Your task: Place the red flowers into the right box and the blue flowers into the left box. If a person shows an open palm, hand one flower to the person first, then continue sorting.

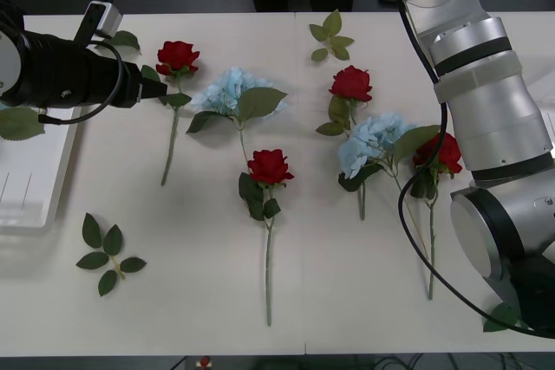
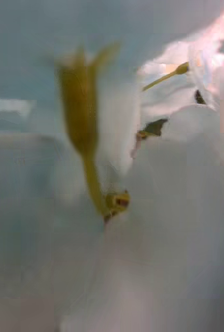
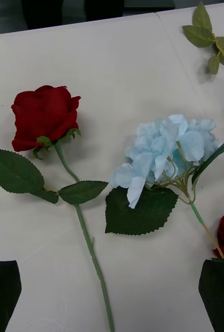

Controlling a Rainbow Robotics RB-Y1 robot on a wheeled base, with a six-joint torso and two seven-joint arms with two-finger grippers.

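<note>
Two flowers lay just ahead of the left gripper [image 3: 111, 298], its black fingers spread: a red rose [image 3: 43, 118], stem running back toward the claw, and a blue hydrangea [image 3: 164, 150] beside it, while the right arm [image 1: 486, 101] reached past the table's far edge.

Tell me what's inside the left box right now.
The left box shows a bare white ribbed bottom with no blooms. A green leaf overlaps its upper part, and the left arm covers its far end, so that part is hidden.

Matt cloth roses [image 1: 270, 165] lie on a smooth white table [image 1: 199, 283].
</note>
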